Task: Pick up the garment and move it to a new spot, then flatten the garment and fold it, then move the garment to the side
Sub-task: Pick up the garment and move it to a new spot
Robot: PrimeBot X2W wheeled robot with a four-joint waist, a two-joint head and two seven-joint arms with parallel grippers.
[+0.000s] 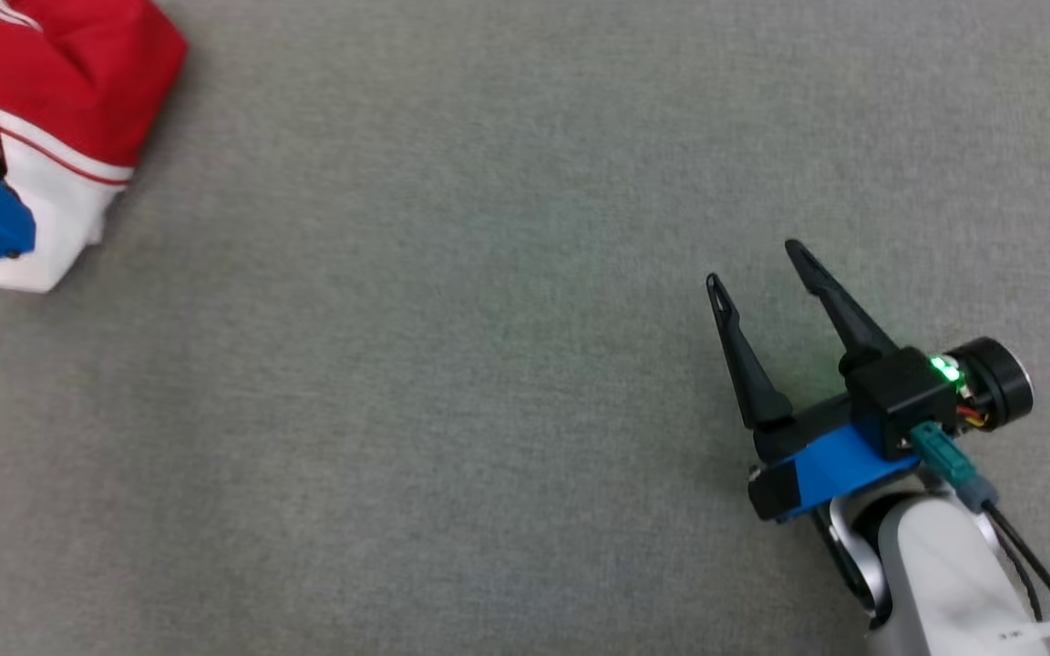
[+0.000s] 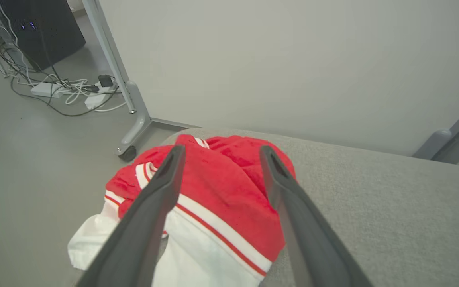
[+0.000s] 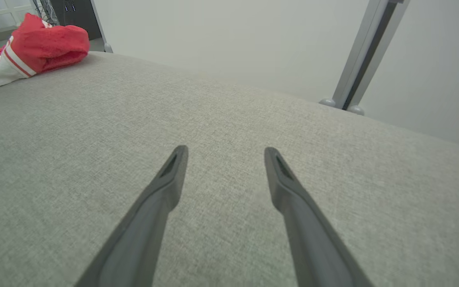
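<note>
My left claw [image 2: 220,153] is hovering open over the garment [image 2: 229,199], right claw [image 1: 755,262] idling open. Probably soft, light, floppy; I'm eyeing its raised red fold for pinching.

Grey fabric-covered tabletop [image 1: 507,383]: woven texture, flat, uniform colour, rounded far-left corner seen in left wrist view. One item lying directly on it: red-and-white garment [image 1: 78,100], bunched in loose heap at that far-left corner. Red part uppermost and toward far side, creased. White part toward near side, with white band and thin red stripe where the colours meet. White end spills past tabletop's left edge. Garment not flattened, not folded.
</note>
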